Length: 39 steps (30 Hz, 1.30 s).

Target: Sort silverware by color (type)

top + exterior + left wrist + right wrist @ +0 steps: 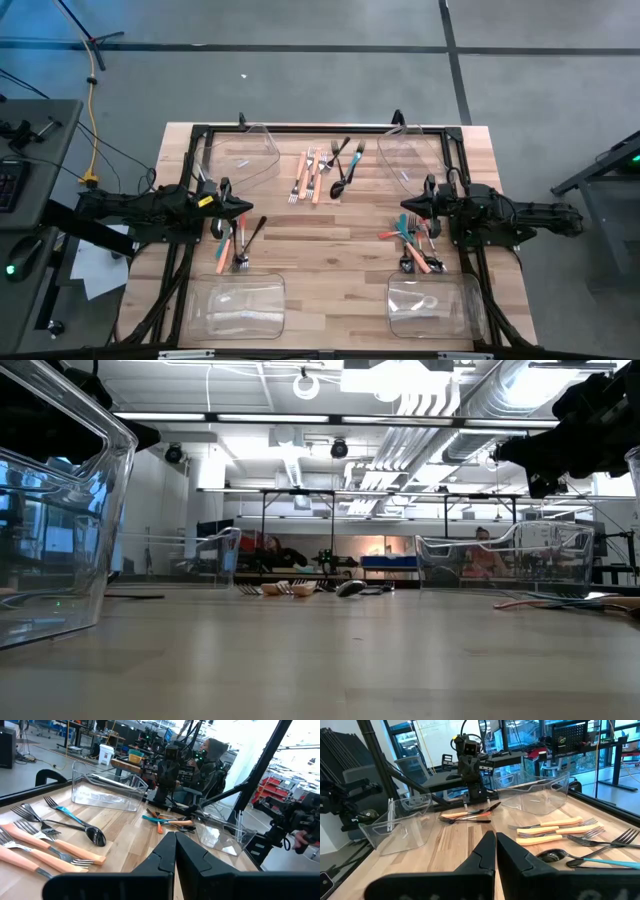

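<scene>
Top-down layout: four clear bins sit at the corners of the table (330, 225), two far (left (243, 153), right (413, 153)) and two near (left (240, 305), right (428, 305)), presumably one per colour class. The silverware lies in three unsorted clusters. A central group (325, 170) near the far edge holds orange-handled forks, dark forks, a teal-handled piece and a black spoon. A second cluster (232, 245), orange and dark pieces, lies just beside the left gripper (243, 207). A third (415, 245), mixing teal, orange and dark, lies just beside the right gripper (407, 206). No bin visibly holds cutlery, so sorting appears barely begun.

Both arms reach inward from the table's sides, each poised near its own cluster, probably so that each can serve the bins on its side.

Left wrist view: the left fingers (162, 860) are pressed together with nothing between them. It resolves the central group in detail: orange handles (47, 847), black spoon (95, 836), teal handle (67, 811), with the right arm's cluster beyond.

Right wrist view: the right fingers (485, 855) are likewise closed and empty. The orange forks (555, 827) appear from the opposite side, and the left arm's cluster (467, 816) beyond them.

Low view: only a thin band of cutlery (310, 588) is legible at table level, and colours are hard to separate there.
</scene>
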Each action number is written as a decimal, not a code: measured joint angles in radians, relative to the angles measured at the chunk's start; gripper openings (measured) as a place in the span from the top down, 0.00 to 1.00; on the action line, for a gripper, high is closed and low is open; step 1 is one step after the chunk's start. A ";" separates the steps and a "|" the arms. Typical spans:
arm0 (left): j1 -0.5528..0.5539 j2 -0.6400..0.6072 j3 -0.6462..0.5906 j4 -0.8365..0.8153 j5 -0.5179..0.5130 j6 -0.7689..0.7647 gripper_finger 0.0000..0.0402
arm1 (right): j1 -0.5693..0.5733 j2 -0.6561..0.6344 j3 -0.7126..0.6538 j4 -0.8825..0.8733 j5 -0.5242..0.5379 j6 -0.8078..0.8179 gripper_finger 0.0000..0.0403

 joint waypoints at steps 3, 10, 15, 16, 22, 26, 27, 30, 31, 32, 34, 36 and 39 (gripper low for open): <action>0.000 0.000 0.000 0.000 0.000 0.000 1.00 | 0.001 0.000 0.000 0.076 0.001 0.098 1.00; 0.000 0.000 0.000 0.000 0.000 0.000 1.00 | 0.001 0.001 0.000 0.416 0.339 0.530 1.00; 0.000 0.000 0.000 0.000 0.000 0.000 1.00 | 0.001 0.002 0.000 0.467 0.441 0.597 1.00; 0.000 0.000 0.000 0.000 0.000 0.000 1.00 | 0.001 0.002 0.000 0.466 0.441 0.612 1.00; 0.000 0.000 0.000 0.000 0.000 0.000 1.00 | 0.001 0.003 0.000 0.534 0.474 0.622 1.00; 0.000 0.000 0.000 0.000 0.000 0.000 1.00 | 0.001 0.029 0.015 0.692 0.419 0.590 1.00; 0.000 0.000 0.000 0.000 0.000 0.000 1.00 | 0.001 0.043 0.035 0.725 0.378 0.543 1.00; 0.000 0.000 0.000 0.007 0.000 0.007 1.00 | 0.001 0.101 0.126 0.757 0.313 0.415 1.00; 0.000 0.000 0.000 0.024 0.000 0.006 1.00 | 0.001 0.126 0.162 0.745 0.310 0.376 1.00; 0.000 0.000 0.000 0.056 0.000 0.006 1.00 | 0.001 0.154 0.201 0.727 0.308 0.335 1.00; 0.000 0.000 0.000 0.151 0.000 -0.001 1.00 | 0.001 0.217 0.280 0.686 0.307 0.261 1.00; 0.000 0.000 0.000 0.265 0.000 -0.023 1.00 | 0.001 0.283 0.363 0.624 0.306 0.201 1.00; 0.000 0.000 0.000 0.412 0.000 -0.037 1.00 | 0.001 0.383 0.484 0.504 0.302 0.146 1.00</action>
